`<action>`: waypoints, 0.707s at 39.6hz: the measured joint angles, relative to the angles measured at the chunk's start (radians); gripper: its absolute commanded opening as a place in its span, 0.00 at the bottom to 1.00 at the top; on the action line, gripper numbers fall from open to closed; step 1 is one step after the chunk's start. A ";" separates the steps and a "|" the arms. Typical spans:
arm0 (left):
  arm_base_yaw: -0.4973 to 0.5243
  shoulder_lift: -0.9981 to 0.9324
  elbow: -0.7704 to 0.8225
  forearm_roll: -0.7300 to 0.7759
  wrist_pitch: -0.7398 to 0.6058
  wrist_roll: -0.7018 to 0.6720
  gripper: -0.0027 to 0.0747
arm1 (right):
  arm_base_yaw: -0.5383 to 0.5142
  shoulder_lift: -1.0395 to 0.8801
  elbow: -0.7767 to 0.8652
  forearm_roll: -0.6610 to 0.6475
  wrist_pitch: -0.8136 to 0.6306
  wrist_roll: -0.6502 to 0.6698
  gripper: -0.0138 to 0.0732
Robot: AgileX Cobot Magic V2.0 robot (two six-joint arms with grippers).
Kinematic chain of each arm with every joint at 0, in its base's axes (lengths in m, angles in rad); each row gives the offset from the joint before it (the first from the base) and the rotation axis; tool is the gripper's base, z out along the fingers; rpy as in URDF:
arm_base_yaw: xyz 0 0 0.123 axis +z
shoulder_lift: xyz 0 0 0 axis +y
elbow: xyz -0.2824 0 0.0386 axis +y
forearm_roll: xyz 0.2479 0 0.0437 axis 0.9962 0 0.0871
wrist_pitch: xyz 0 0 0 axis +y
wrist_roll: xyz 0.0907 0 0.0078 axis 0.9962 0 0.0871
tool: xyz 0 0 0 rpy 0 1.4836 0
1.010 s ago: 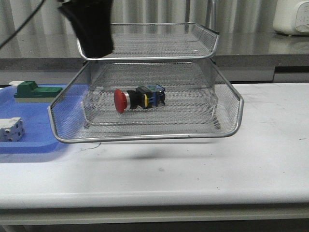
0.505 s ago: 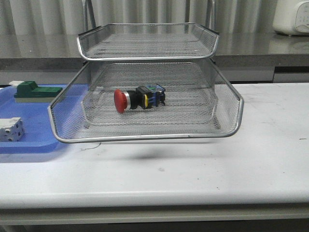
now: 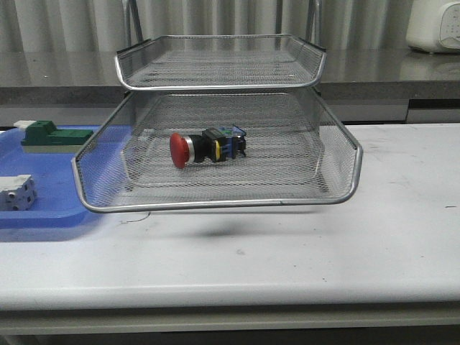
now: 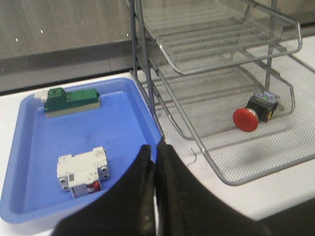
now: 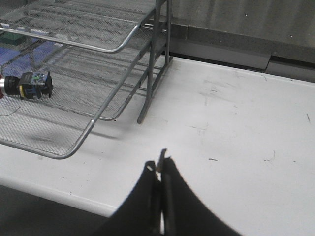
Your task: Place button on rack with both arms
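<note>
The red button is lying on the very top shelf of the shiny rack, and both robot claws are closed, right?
Not quite. The button lies on a lower tier of the rack, under the top one, as the front view shows. Both the left gripper and right gripper are closed.

The button (image 3: pixel 207 146) lies on its side in the rack's (image 3: pixel 215 204) wide lower mesh tray, red cap toward the left, black body with yellow and blue marks toward the right. The silver wire rack stands upright, its tiers stacked on metal posts.
</note>
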 measured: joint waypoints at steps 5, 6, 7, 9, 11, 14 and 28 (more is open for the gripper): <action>0.000 -0.091 0.016 0.000 -0.017 0.000 0.01 | 0.000 0.000 0.000 0.000 0.000 0.000 0.03; 0.000 -0.103 0.016 0.000 -0.019 0.000 0.01 | 0.000 0.000 0.000 0.000 0.000 0.000 0.03; 0.000 -0.110 0.016 0.000 -0.024 0.000 0.01 | 0.000 0.000 0.000 0.000 0.000 0.000 0.03; 0.000 -0.120 0.016 -0.002 -0.026 0.000 0.01 | 0.000 0.000 0.000 0.000 0.000 0.000 0.03; 0.000 -0.121 0.016 0.000 -0.028 0.000 0.01 | 0.000 0.000 0.000 0.000 0.000 0.000 0.03; 0.000 -0.122 0.016 -0.002 -0.028 0.000 0.01 | 0.000 0.000 0.000 0.000 0.000 0.000 0.03; 0.000 -0.122 0.016 -0.002 -0.028 0.000 0.01 | 0.000 0.082 0.000 0.085 -0.074 0.000 0.03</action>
